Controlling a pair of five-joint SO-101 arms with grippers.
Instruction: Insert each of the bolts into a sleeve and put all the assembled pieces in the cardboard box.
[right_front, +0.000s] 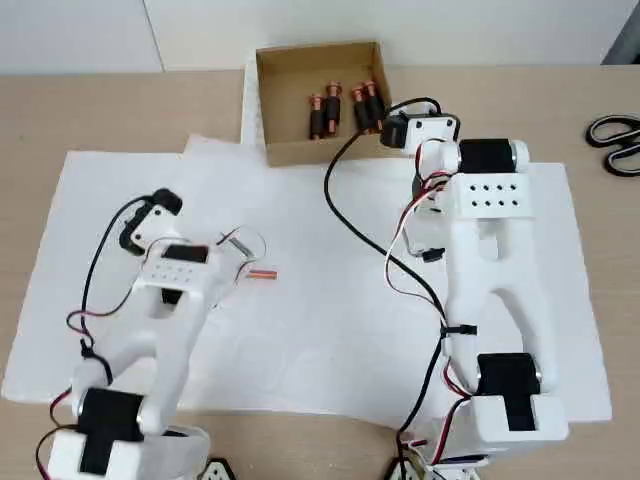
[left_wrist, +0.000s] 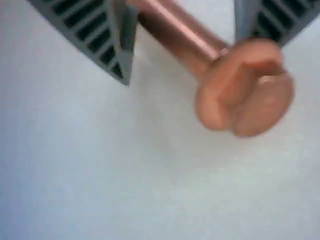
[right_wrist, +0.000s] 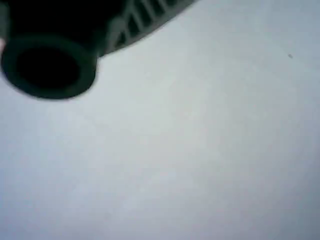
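Pale wooden table under both my arms, most of it covered by a sheet of white paper. On the left, my left gripper sits low over the paper with its grey ribbed jaws parted, one on each side of the shaft of a copper-coloured metal bolt. The gap looks wider than the shaft, so I read it as released, not clamped. The bolt lies flat on the paper, its broad head clear of the jaws.

At the back, in the middle, the open brown cardboard box holds four assembled pieces, black sleeves with copper bolts in them, lying side by side.

To the right, my right gripper hangs over bare paper, grasping a short black tubular sleeve whose open bore faces the wrist camera. At the far right edge a pair of black-handled scissors lies well apart from the work.

I judge this to be the pickup of the one loose bolt I can see. Next I must close the left jaws squarely on the shaft, lift it, and bring its tip in line with the bore. The round shaft may roll or swivel, so I want a firm, centred pinch.
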